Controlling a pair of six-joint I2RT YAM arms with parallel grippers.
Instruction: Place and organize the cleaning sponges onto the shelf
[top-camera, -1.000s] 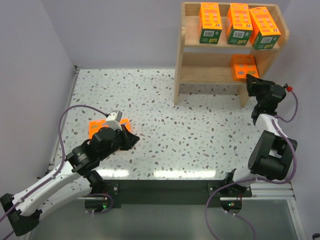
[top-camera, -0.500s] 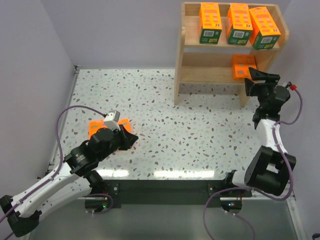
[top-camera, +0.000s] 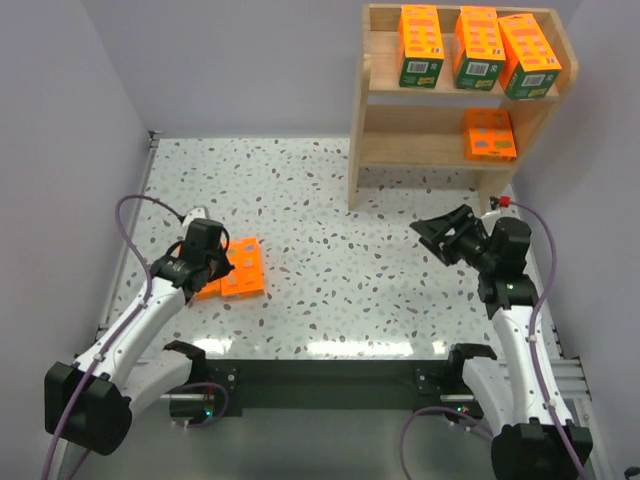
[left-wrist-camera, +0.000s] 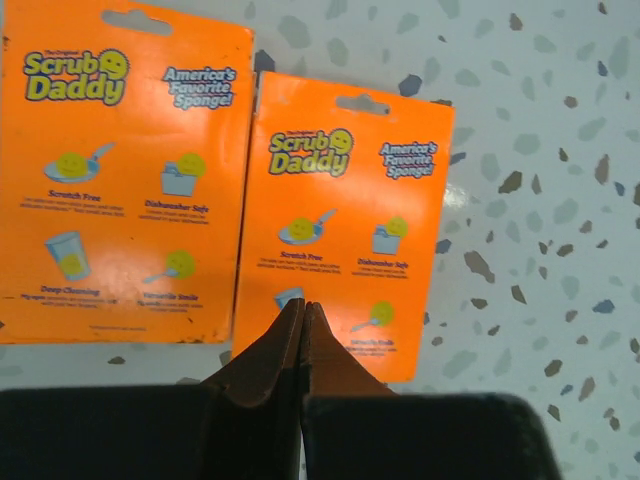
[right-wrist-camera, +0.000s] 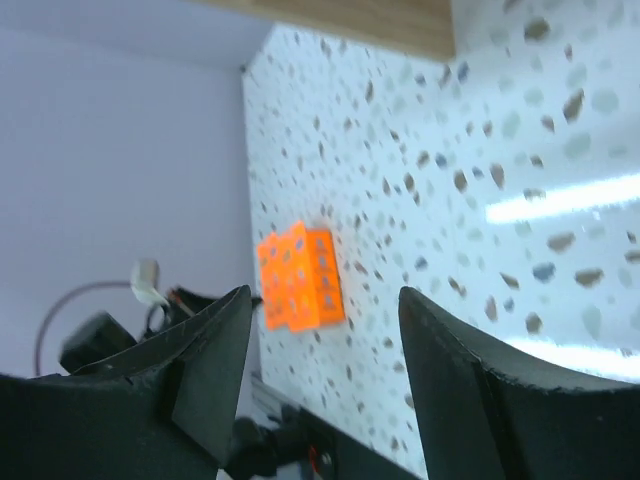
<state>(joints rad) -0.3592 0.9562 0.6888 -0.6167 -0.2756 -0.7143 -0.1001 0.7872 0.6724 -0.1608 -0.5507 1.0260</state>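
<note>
Directly under the pressed-together fingertips of the left gripper (left-wrist-camera: 303, 308) lies a bright orange rectangular sponge pack (left-wrist-camera: 345, 220). It is flat on the speckled white table top (left-wrist-camera: 560, 150) with its printed face up. The tips overlap its near edge, and nothing is held between them. Just to the left of those fingers a second flat orange pack (left-wrist-camera: 125, 180) lies alongside the first, their long edges almost touching.

The right gripper (right-wrist-camera: 325, 300) has its fingers (right-wrist-camera: 215, 370) spread wide with nothing between them. Far ahead, framed in the gap between them, the same two packs appear small on the table.

Well away from both sets of fingers, at the far right of the table, stands the light wooden two-tier shelf (top-camera: 358, 150). Three orange packs with a dark green band at the lower end stand in a row on its upper tier: the left banded pack (top-camera: 421, 45), the middle banded pack (top-camera: 478, 47) and the right banded pack (top-camera: 530, 55). On the lower tier a plain orange pack (top-camera: 488, 134) sits at the right end.
</note>
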